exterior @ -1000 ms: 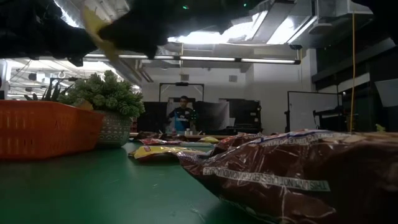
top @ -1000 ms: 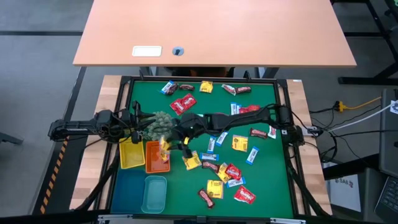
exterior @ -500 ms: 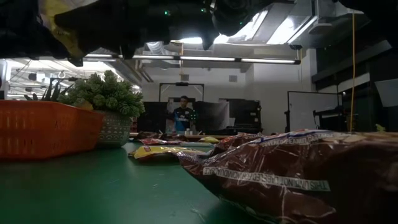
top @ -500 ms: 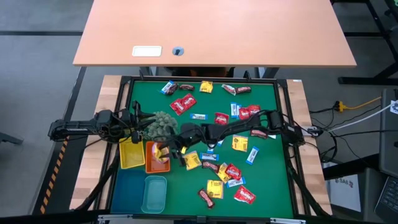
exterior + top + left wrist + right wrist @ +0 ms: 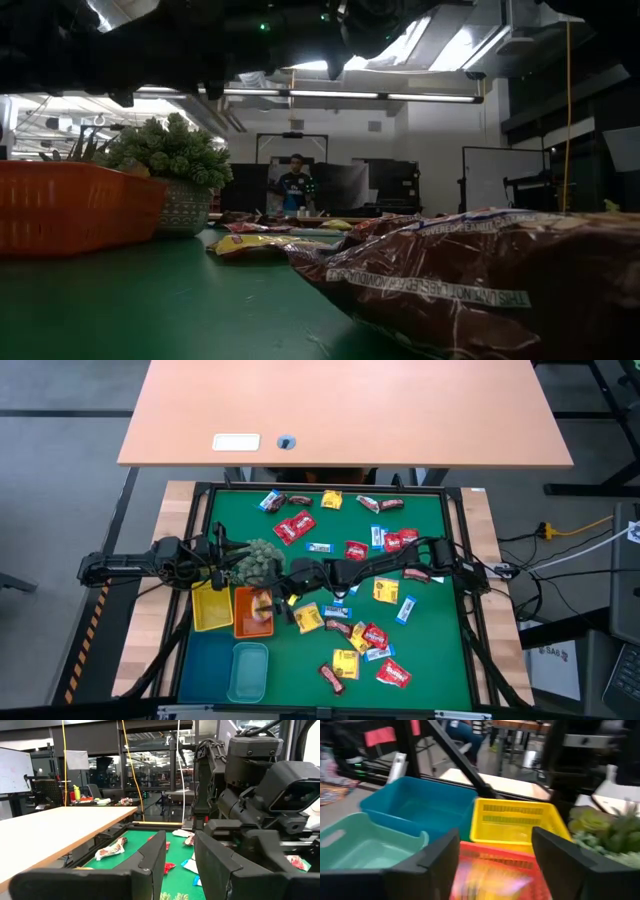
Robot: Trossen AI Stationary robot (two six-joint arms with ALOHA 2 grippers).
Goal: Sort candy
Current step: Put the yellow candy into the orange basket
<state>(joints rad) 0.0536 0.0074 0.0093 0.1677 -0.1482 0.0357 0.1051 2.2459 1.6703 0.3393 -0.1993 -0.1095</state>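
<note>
Two end effectors here. Right end effector [image 5: 272,603] is over the orange tray [image 5: 240,622], fingers spread wide apart w/ nothing between them; in the right wrist view a blurry yellow candy [image 5: 487,881] sits in the tray right below the gap. High view shows the same yellow candy [image 5: 262,606] inside the orange tray. Left end effector [image 5: 179,865] hangs by the spiky plant [image 5: 258,560] at the left edge of the green desk [image 5: 430,645], fingers parted, gripping nothing.

Four trays along the left side: yellow tray [image 5: 211,607], orange, blue tray [image 5: 203,668], teal tray [image 5: 248,670]. Only the orange one has candy in it afaict.

Rest of the candy is loose on the mat, roughly two dozen pcs. About 7 red packets [image 5: 294,528], about 5 yellow squares [image 5: 386,590], about 6 blue-white wrappers [image 5: 405,609], about 5 dark brown bars [image 5: 331,678]. Some overlap near the lower cluster so the counts are approx.
</note>
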